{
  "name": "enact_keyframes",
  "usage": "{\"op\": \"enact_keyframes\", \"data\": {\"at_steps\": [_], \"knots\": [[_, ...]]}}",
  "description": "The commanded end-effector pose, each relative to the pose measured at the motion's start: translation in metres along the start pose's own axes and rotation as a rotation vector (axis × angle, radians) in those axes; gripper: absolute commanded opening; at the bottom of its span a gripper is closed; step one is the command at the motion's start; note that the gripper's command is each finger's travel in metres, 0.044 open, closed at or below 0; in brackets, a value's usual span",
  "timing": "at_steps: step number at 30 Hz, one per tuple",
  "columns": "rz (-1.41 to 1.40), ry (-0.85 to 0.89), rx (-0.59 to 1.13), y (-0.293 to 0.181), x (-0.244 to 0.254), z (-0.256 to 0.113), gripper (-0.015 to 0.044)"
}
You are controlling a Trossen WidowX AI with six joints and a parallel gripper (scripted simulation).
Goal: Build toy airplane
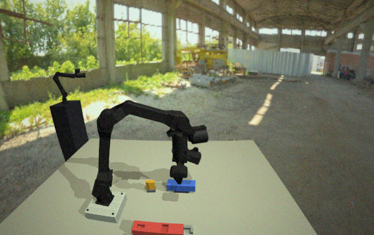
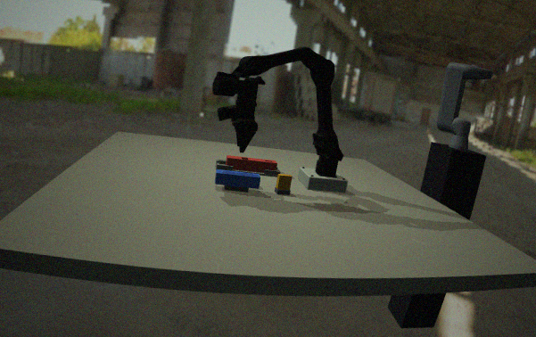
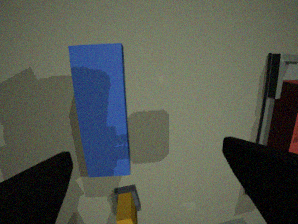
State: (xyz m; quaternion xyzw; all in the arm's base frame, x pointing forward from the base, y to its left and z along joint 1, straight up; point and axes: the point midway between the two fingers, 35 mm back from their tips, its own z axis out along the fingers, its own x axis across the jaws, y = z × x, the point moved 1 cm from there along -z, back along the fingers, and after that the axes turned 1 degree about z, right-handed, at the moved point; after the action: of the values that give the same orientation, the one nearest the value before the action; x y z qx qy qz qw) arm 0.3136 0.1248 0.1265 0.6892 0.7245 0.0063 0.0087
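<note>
The red fuselage (image 1: 155,229) (image 2: 259,166) lies in the grey cradle (image 1: 190,229) (image 2: 220,166), its two sockets facing up and empty. It looks level there. The blue wing (image 1: 181,186) (image 2: 236,178) (image 3: 102,110) rests on its stand apart from the cradle. The yellow tail fin (image 1: 150,184) (image 2: 284,182) (image 3: 126,210) stands upright on a small dark base near one end of the wing. My gripper (image 1: 179,183) (image 2: 243,151) (image 3: 149,152) is wide open and empty, pointing down above the table, between the wing and the fuselage in the wrist view.
The arm's white base plate (image 1: 105,211) (image 2: 323,182) is beside the tail fin and the fuselage. A second dark arm on a black pedestal (image 1: 69,127) (image 2: 454,178) stands beyond the table's edge. The arm's shadow falls across the wing.
</note>
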Motion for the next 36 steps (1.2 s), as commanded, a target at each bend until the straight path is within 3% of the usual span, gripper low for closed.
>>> {"op": "enact_keyframes", "data": {"at_steps": [1,7,11,36], "knots": [[0.028,0.012,-0.011,0.000,0.034,-0.001,0.0440],[0.031,0.014,-0.011,0.000,0.037,0.002,0.0440],[0.031,0.014,-0.011,0.000,0.038,0.033,0.0440],[0.031,0.014,-0.011,0.001,0.038,0.072,0.0440]]}}
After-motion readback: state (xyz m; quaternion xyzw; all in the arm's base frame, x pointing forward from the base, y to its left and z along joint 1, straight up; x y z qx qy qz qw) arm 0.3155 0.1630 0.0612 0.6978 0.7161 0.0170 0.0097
